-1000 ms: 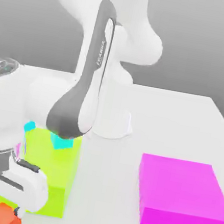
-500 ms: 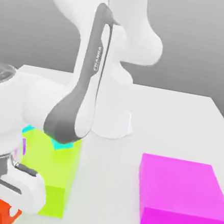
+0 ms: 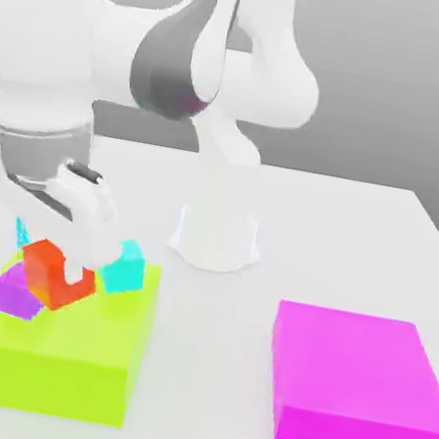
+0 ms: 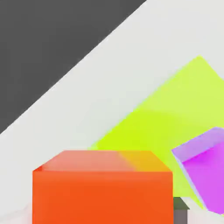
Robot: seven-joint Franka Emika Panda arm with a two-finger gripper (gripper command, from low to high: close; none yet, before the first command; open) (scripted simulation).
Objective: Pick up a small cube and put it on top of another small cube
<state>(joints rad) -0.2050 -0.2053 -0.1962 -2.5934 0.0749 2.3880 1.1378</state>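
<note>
1. The gripper is clamped on the red cube; the cube sits between the white fingers, held off every surface.
2. A second ago the cube lay low on the table in front of the green block, near the lower edge of the exterior view, with the hand down around it and the jaws apart.
3. Half a second ago the jaws had already closed on it, still low beside the block's front face.
4. Now the hand has risen and carries the cube above the block's top, toward the exterior view's left.
5. The arm has swung upward with it; its grey elbow cover now stands high in the exterior view rather than in front of the block.
6. The purple cube lies on the block just beside and below the held cube, on the exterior view's left of the hand.
7. A cyan cube rests on the block just beyond the fingers, toward the exterior view's right; with the arm lifted it is now in plain sight.
8. In the hand view the red cube is close before the camera, with the purple cube and green block beyond it.
9. The magenta block lies well apart from the hand and has not moved.
</note>
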